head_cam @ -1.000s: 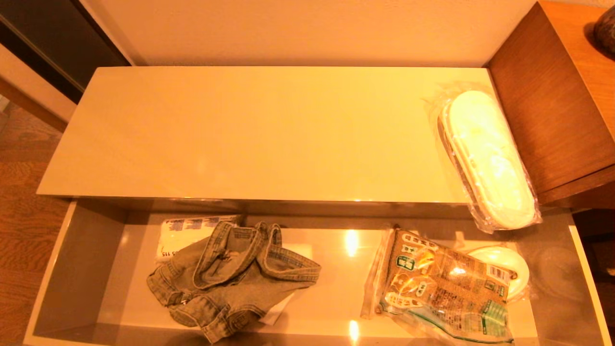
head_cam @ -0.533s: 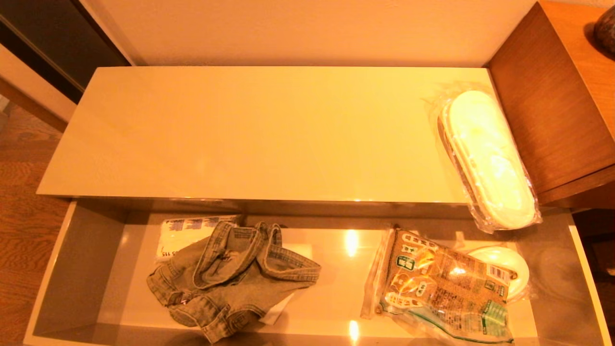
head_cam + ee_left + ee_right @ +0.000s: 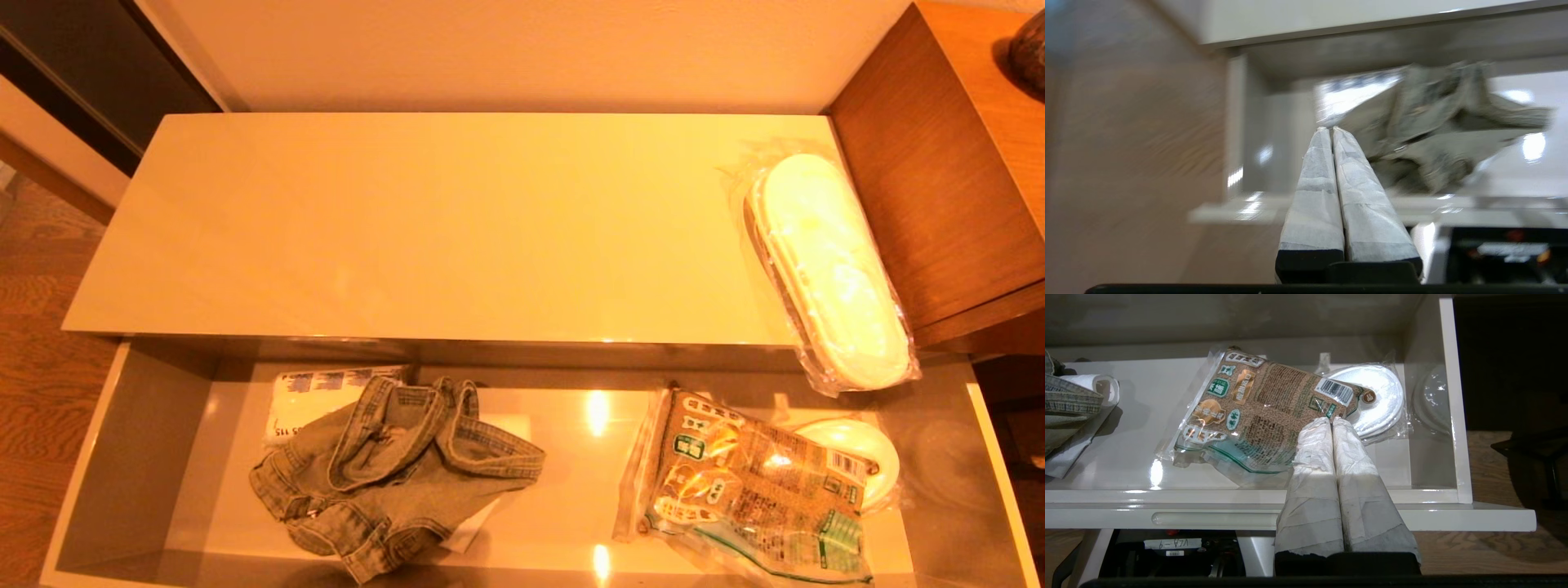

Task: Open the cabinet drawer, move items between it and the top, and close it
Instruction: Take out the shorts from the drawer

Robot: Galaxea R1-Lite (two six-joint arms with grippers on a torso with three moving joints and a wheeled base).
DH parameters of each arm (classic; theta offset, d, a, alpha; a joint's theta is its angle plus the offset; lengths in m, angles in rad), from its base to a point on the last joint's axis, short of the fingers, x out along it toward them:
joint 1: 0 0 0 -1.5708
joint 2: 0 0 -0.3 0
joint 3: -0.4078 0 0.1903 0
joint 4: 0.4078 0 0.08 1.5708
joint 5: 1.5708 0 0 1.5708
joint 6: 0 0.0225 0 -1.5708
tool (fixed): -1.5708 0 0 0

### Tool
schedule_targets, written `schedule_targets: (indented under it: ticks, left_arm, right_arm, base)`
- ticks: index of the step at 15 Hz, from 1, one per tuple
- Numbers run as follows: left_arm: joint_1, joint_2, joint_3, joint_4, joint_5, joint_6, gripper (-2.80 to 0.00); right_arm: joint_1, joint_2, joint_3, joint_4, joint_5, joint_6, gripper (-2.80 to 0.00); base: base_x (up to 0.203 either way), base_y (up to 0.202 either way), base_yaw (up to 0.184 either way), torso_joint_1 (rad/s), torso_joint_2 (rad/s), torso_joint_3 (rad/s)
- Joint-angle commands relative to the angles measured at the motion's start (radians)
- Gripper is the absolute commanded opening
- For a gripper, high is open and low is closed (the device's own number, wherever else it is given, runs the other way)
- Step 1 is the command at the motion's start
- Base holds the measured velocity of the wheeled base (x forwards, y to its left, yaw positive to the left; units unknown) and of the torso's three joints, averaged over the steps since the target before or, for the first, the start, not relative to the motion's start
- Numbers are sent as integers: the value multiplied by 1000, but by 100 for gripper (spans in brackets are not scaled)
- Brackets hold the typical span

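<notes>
1. The left claw (image 3: pixel 1329 130) is closed, its two fingers pressed together and holding nothing. It hangs in front of the open drawer (image 3: pixel 1237 134), near the drawer's left end.
2. The denim garment (image 3: pixel 1437 134) lies crumpled on the drawer floor just beyond the left claw's tips and to their right, apart from them.
3. The right claw (image 3: pixel 1329 419) is also closed and empty. It sits in front of the drawer's right part, above the front panel.
4. Just beyond its tips lies the brown printed food bag (image 3: pixel 1257 412), resting partly over a wrapped white round item (image 3: pixel 1380 400).
5. A white tissue pack (image 3: pixel 314 392) lies partly under the garment, toward the cabinet.
6. The wrapped white slippers (image 3: pixel 824 269) lie on the top (image 3: pixel 441 229) at its right end, overhanging the front edge above the drawer, beside the brown wooden unit (image 3: pixel 939 180).
</notes>
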Motion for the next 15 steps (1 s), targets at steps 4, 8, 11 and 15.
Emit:
schedule_targets:
  ticks: [4,8,11,15]
  left_arm:
    - [-3,155,-104,302,89,20,-280]
    - [-17,398,132,388,-175,143,-280]
    - [-19,623,146,335,-288,238,-280]
    - [-57,869,186,128,-478,303,-280]
  right_arm:
    - [0,-2,0,0,0,0,-280]
    - [0,-2,0,0,0,0,-280]
    - [0,-2,0,0,0,0,-280]
    - [0,-2,0,0,0,0,-280]
  base:
    - [0,0,0,0,0,0]
    - [0,0,0,0,0,0]
    - [0,0,0,0,0,0]
    - [0,0,0,0,0,0]
